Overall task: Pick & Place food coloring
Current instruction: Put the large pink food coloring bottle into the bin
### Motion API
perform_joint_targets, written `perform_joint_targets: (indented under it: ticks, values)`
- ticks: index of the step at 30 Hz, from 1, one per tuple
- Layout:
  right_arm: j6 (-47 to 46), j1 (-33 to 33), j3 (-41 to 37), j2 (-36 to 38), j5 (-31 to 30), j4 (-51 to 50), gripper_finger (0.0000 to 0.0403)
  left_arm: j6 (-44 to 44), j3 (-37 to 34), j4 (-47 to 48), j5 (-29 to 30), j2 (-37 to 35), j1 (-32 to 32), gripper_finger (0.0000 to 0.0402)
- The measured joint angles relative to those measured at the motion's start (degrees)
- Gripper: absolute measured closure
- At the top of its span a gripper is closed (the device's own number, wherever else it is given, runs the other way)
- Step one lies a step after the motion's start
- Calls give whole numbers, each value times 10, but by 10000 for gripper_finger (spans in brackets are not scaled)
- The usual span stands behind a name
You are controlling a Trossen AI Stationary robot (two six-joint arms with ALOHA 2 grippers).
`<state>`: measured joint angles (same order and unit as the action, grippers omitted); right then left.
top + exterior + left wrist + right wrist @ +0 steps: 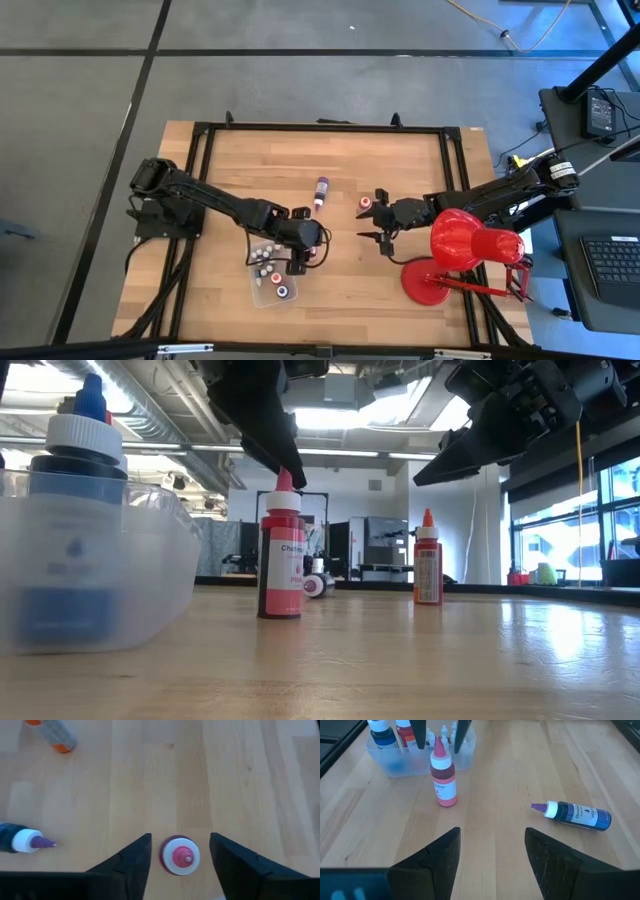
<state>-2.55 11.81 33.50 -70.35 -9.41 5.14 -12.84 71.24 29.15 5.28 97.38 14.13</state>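
A pink food coloring bottle (180,856) stands upright on the wooden table, a little to the right of the clear tray (465,756). My left gripper (180,835) is open above it, pointing steeply down, with one finger on each side of the pink cap (439,747) and a gap on both sides. A purple bottle (575,815) lies on its side farther back. An orange-capped bottle (428,565) stands beside my right gripper (368,225), which hovers open and holds nothing.
The tray (272,275) holds several small bottles, a blue one (75,530) among them. A big red desk lamp (460,245) stands at the table's right edge, below the right arm. Bare wood lies between the two grippers.
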Motion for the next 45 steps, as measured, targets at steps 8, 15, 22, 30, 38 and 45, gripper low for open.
perform_joint_targets:
  ticks: [8, 15, 22, 30, 38, 45]
  values:
    - [0, 0, 0, 0, 0, -3, 179, 0, 0, 0, -7, 0, 0, 161]
    - [0, 0, 0, 0, 0, -3, 179, -12, -8, 0, -22, 0, 0, 160]
    - [0, 0, 0, 0, 0, -3, 179, -14, -24, -3, -11, 0, 0, 167]
    - [0, 0, 0, 0, 0, -3, 179, -14, -24, -10, 12, 14, 1, 184]
    - [0, 0, 0, 0, 0, -3, 179, -10, -24, -16, 10, 30, 1, 209]
    - [0, 0, 0, 0, 0, -3, 179, 5, -24, -19, 11, 28, 1, 256]
